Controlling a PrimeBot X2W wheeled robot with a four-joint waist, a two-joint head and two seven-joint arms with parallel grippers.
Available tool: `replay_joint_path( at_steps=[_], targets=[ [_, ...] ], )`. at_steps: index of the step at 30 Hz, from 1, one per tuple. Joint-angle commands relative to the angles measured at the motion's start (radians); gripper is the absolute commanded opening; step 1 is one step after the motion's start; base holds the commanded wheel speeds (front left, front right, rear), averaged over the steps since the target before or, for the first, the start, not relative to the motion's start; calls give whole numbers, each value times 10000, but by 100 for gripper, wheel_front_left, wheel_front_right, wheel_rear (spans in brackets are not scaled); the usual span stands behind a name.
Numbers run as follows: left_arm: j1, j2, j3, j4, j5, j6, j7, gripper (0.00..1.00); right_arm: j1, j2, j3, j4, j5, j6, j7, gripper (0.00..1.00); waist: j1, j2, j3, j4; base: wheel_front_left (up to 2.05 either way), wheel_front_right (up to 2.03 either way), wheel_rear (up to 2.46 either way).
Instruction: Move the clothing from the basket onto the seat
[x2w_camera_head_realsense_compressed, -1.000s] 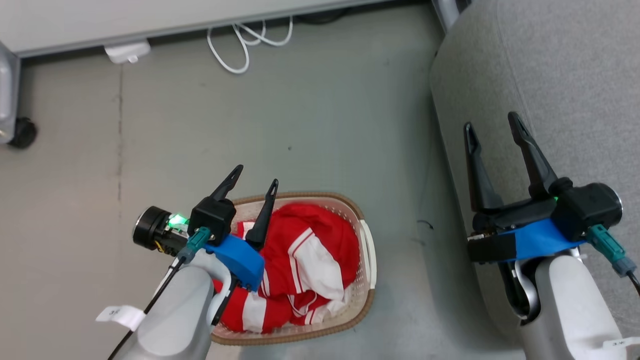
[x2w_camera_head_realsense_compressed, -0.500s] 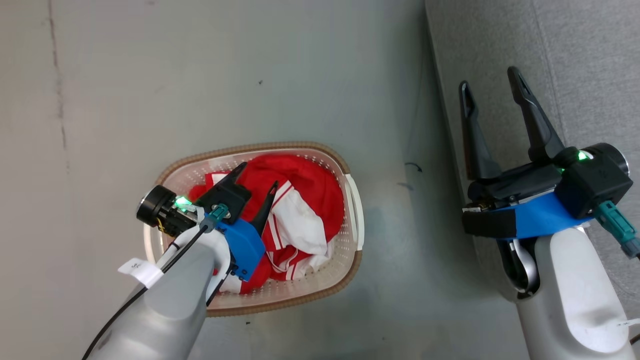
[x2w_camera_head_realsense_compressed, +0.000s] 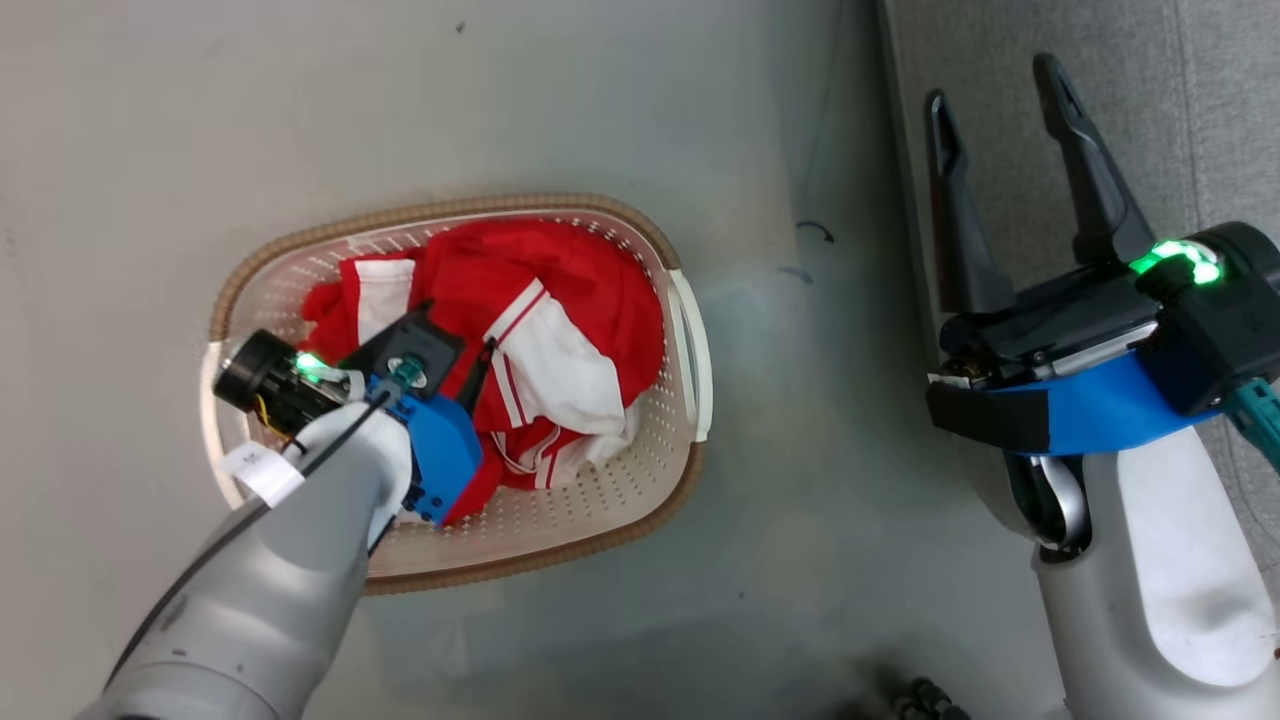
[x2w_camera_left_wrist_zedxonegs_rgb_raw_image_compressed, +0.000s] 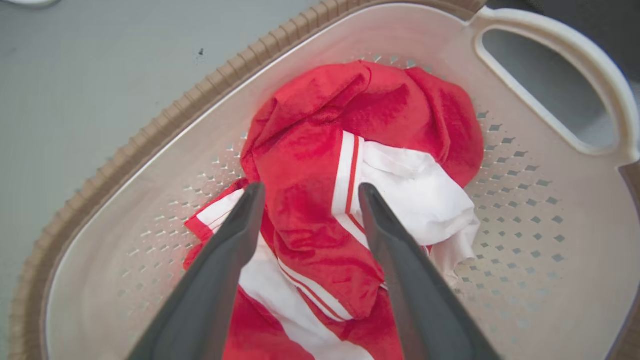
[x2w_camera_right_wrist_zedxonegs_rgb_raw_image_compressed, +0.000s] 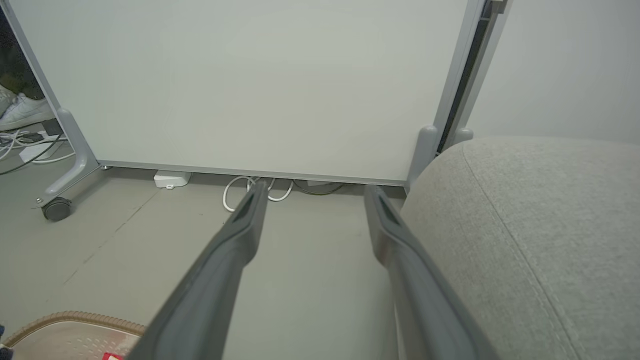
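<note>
You have one basket (x2w_camera_head_realsense_compressed: 450, 205) and one heap of clothing (x2w_camera_left_wrist_zedxonegs_rgb_raw_image_compressed: 310, 200), seen between your left fingers (x2w_camera_left_wrist_zedxonegs_rgb_raw_image_compressed: 225, 260). One seat (x2w_camera_right_wrist_zedxonegs_rgb_raw_image_compressed: 525, 225) lies beside your right fingers (x2w_camera_right_wrist_zedxonegs_rgb_raw_image_compressed: 410, 280).

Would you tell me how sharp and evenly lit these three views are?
Head view: even light, soft shadow on the floor beside the cream perforated plastic basket; the green lamp behind the right gripper blooms. Left wrist view: red-and-white fabric clothing sharp, left gripper soft-edged. Right wrist view: white panel posts splay, wide-angle; grey upholstered seat sharp.

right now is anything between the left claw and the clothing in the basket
Nothing visible does. The left claw is open and down inside the basket, its fingers pointing straight at the red clothing with no lid or other item between them.
</note>
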Motion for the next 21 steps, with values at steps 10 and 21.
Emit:
replay_joint_path(
  at_steps=[10, 21],
  targets=[
    [-1273, 423, -203, 579, -678, -1, 304, 100, -253, -37, 96, -944, -27, 5, -37, 100, -2, 0, 1453, -455, 0, 0, 0],
    [-1874, 577, -498, 752, -1254, -1, 1084, 100, -109, -37, 133, -1439, -47, 5, -37, 100, -2, 0, 2161, -612, 0, 0, 0]
  ],
)
